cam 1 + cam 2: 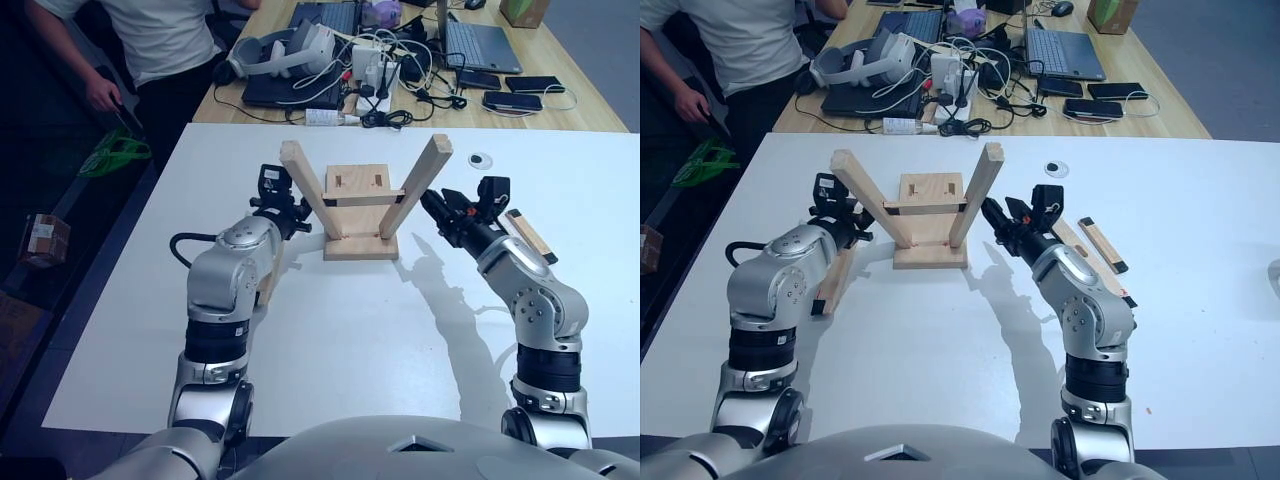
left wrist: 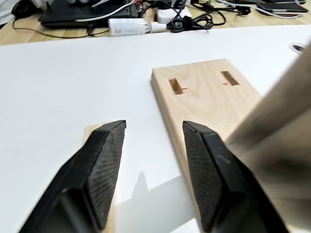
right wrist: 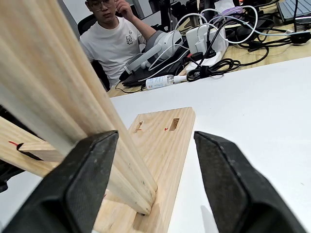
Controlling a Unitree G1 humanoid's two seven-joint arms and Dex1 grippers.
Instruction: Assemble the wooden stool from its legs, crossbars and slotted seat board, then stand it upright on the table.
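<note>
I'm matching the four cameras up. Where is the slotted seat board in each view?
Left eye view: slotted seat board flat on the table, centre.
Right eye view: same board, left of centre.
Left wrist view: board just past the open left gripper.
Right wrist view: board beyond the open right gripper, a leg standing in it.
Shared landmark: its two empty slots.

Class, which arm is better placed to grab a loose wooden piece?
Likely left: the left tool, open, hovers just above a loose piece; the right tool faces the mounted leg, loose pieces behind it.
</note>
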